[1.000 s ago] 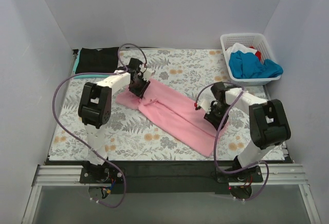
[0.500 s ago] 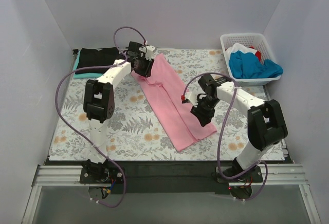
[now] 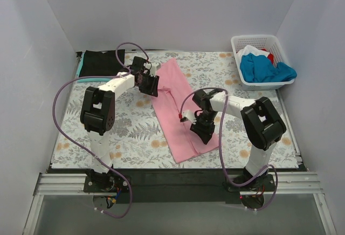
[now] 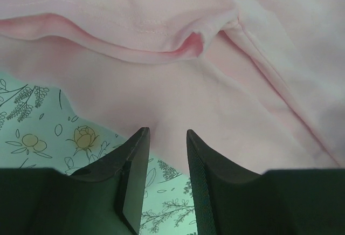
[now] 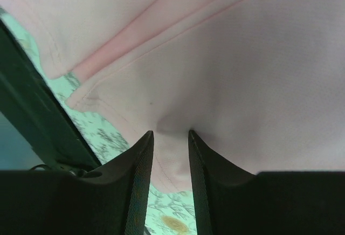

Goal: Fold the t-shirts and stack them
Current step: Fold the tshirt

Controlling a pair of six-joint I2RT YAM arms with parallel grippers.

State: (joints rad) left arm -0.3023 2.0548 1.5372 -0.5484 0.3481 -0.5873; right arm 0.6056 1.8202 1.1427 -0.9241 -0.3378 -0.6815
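We are partway through folding the soft pink cloth t-shirt point(image 3: 173, 113). It lies as a long narrow strip on the grey-and-orange floral-print tablecloth point(image 3: 135, 132), slanting across the middle of the bench from near the far edge down toward the near edge.

The left gripper point(image 3: 149, 83) sits on the strip's left border at its far end. In the left wrist view its fingers point(image 4: 135, 159) stand only a narrow gap apart, with the pink cloth lying beyond their tips, so we judge it not pinched on the shirt. The right gripper point(image 3: 200, 130) is on the right border, closer to the near end. Its fingers point(image 5: 141, 165) are just as close together but parted over the cloth beside a folded-over hem.

The lengthwise folds look done, so we take the step in hand to be squaring and laying out the strip. Next, we think, comes the crosswise fold, with one end carried over onto the other. That calls for both pinches to hold through all the layers, for the cloth between them to be kept lightly taut, and for the borders to line up before either grip lets go.

The folded black cloth t-shirt point(image 3: 99, 61) rests on a teal cloth t-shirt point(image 3: 89, 77) in the far-left corner, which is probably where the stack goes. The white plastic lattice basket point(image 3: 235, 43) in the far-right corner holds a crumpled blue cloth t-shirt point(image 3: 261, 68) with others.
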